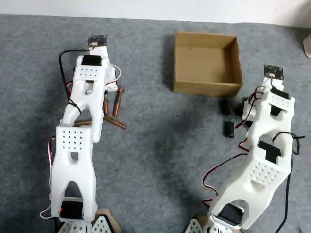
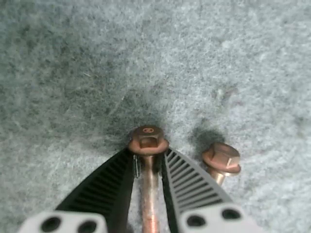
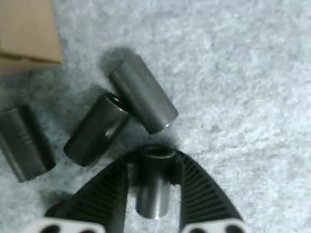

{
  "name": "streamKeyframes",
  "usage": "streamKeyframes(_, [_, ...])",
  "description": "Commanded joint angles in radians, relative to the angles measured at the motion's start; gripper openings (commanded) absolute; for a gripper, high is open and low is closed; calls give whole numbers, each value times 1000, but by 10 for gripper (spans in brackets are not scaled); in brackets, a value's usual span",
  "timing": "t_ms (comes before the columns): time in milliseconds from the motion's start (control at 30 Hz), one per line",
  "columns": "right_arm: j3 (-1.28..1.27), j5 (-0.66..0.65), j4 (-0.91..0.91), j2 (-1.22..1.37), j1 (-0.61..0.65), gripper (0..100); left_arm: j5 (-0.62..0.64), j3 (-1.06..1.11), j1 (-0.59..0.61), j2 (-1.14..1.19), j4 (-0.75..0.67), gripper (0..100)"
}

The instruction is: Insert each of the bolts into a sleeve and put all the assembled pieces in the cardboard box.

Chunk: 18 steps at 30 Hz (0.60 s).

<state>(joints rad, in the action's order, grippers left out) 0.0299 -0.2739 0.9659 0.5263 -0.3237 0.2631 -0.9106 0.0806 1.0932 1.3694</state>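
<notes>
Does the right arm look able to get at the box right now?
Probably yes. The box sits open-topped close beside the right gripper, which grips a sleeve; only loose sleeves lie low between them.

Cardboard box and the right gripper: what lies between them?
Loose sleeves lie on the carpet between the cardboard box and the right gripper, seen in the right wrist view.

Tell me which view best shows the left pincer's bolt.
Left wrist view: head and shaft of the bolt sit plainly in the left pincer. High view: some shaft beside the arm. Right wrist view: sleeves instead.
</notes>
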Motion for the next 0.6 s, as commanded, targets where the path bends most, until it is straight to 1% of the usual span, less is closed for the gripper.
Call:
streamKeyframes(0, [-5,6,1,7,12,4,11,-4,-21,15,-29,24])
streamKeyframes(100, [-8,6,30,-30,13,5,12,-4,-38,15,-26,24])
streamKeyframes(300, [-18,5,73,-209,13,5,6,-10,-81,5,110,24])
streamKeyframes(433, [-127,-18,73,-384,16,5,11,-79,-88,2,209,3])
streamKeyframes(567, [-275,-23,48,-593,61,5,12,-168,-94,5,319,6])
